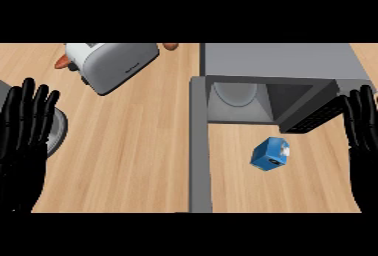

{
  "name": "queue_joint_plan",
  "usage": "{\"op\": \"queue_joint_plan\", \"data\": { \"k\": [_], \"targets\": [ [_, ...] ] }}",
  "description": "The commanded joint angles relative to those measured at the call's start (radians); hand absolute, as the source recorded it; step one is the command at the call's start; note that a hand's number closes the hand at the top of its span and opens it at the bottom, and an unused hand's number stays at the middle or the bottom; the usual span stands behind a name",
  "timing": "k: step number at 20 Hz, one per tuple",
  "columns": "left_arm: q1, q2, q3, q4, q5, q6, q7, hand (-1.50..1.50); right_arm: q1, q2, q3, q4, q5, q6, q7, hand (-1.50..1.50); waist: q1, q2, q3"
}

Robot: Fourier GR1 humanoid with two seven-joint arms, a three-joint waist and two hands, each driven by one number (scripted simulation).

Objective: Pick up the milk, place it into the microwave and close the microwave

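A small blue milk carton [270,153] stands on the wooden counter just in front of the microwave's opening. The grey microwave [280,65] sits at the back right with its cavity open, a pale round plate [236,94] inside. Its door [199,150] swings out toward me as a long grey slab left of the carton. My right hand [363,127] rests open at the right edge, fingers up, well right of the carton. My left hand [26,135] rests open at the left edge, fingers up and holding nothing.
A silver toaster [118,64] lies tilted at the back left, with small brown-orange items [65,62] beside it. A dark round rim [57,131] shows behind my left hand. The microwave's dark keypad panel [314,119] faces the right hand.
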Motion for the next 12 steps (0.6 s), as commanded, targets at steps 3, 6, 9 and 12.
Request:
{"op": "queue_joint_plan", "data": {
  "k": [3, 6, 9, 12],
  "targets": [
    [-0.106, 0.057, 0.088, 0.070, 0.102, -0.064, 0.030, -1.50, -0.127, 0.013, 0.059, 0.084, 0.060, -0.007, 0.054, -1.50, -0.012, -0.006, 0.031],
    [-0.128, 0.073, 0.104, 0.190, 0.147, -0.129, -0.052, -1.50, -0.312, 0.036, 0.076, 0.146, 0.070, -0.036, 0.160, -1.50, -0.009, -0.004, 0.031],
    [0.034, 0.027, 0.111, 0.096, 0.205, -0.107, 0.032, -1.50, -0.235, 0.062, 0.020, 0.092, -0.089, -0.013, 0.226, -1.50, -0.007, -0.008, 0.032],
    [0.053, 0.000, 0.063, 0.006, 0.151, -0.069, 0.086, -1.50, -0.240, 0.063, -0.009, 0.170, -0.118, 0.010, 0.162, -1.50, -0.010, -0.008, 0.032]
  ]
}}
